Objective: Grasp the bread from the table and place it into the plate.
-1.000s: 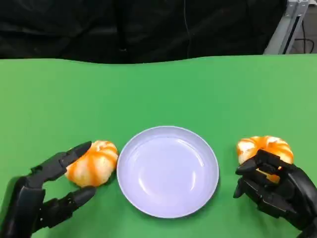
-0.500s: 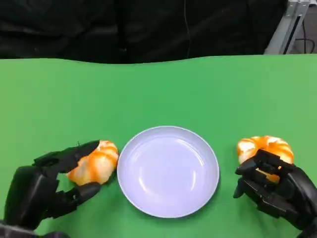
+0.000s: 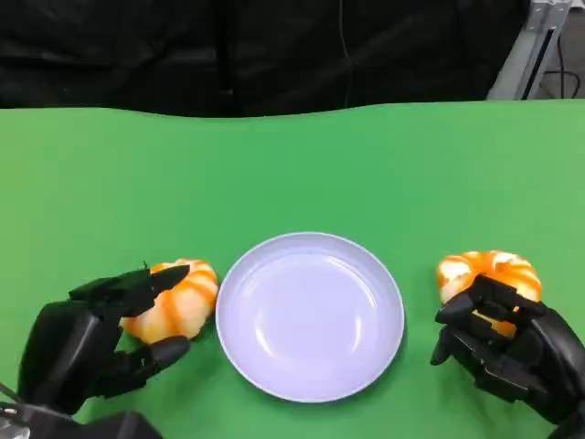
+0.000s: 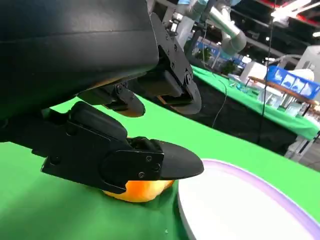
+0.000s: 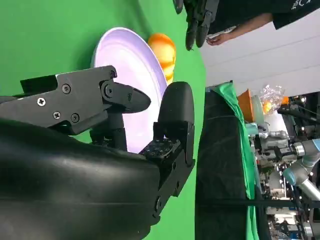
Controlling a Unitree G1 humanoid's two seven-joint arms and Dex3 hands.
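A round orange-and-white bread (image 3: 183, 294) lies on the green table just left of the empty white plate (image 3: 311, 315). My left hand (image 3: 87, 343) cups it, with fingers (image 3: 137, 285) stretched over its top and the thumb by its near edge. In the left wrist view the bread (image 4: 137, 191) peeks out under the thumb (image 4: 125, 160), with the plate's rim (image 4: 235, 175) beside it. A second bread (image 3: 489, 270) lies right of the plate. My right hand (image 3: 507, 352) sits at its near edge, fingers half curled and holding nothing.
The green table (image 3: 292, 165) ends at a black backdrop at the back. A metal frame (image 3: 530, 46) stands at the back right. In the right wrist view a person's arm (image 5: 250, 25) shows beyond the table.
My left hand has turned and come down over the left bread. Bread, plate and right hand have stayed where they were.
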